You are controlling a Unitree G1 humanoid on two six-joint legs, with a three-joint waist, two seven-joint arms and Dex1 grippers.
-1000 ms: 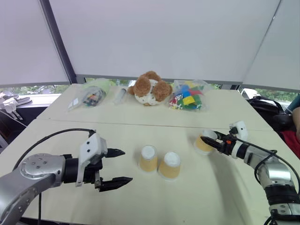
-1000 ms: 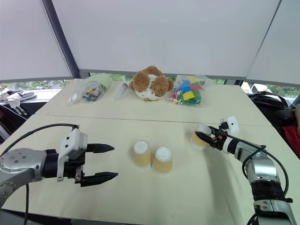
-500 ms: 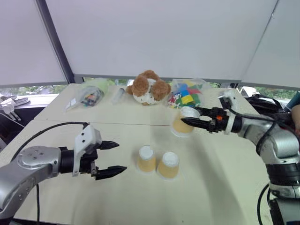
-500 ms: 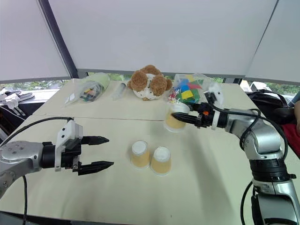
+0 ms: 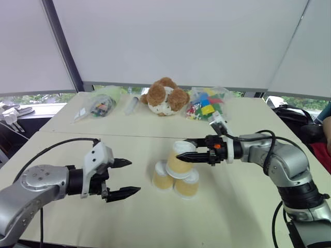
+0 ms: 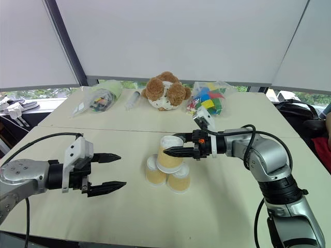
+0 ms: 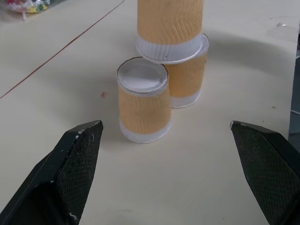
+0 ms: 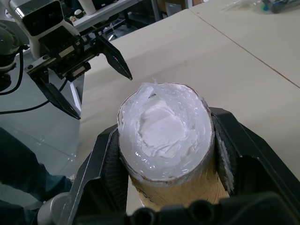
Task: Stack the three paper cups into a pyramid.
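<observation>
Our right claw (image 6: 172, 146) grips the third cup (image 6: 169, 155) base-up, just above two base cups (image 6: 154, 171) (image 6: 179, 179) that touch below it. We should centre it over their seam, settle it level on both bases, then release. Our left claw (image 6: 111, 170) waits open, well apart.

We are in what looks like a robot test room or lab. Two plain beige tables pushed together form one bare work surface (image 5: 248, 206), set against large white blinds (image 5: 170, 41) drawn over windows. Practice props lie along the far edge: a teddy bear (image 5: 165, 97), a bag of coloured blocks (image 5: 207, 109) and a bag of small parts (image 5: 101, 106).
</observation>
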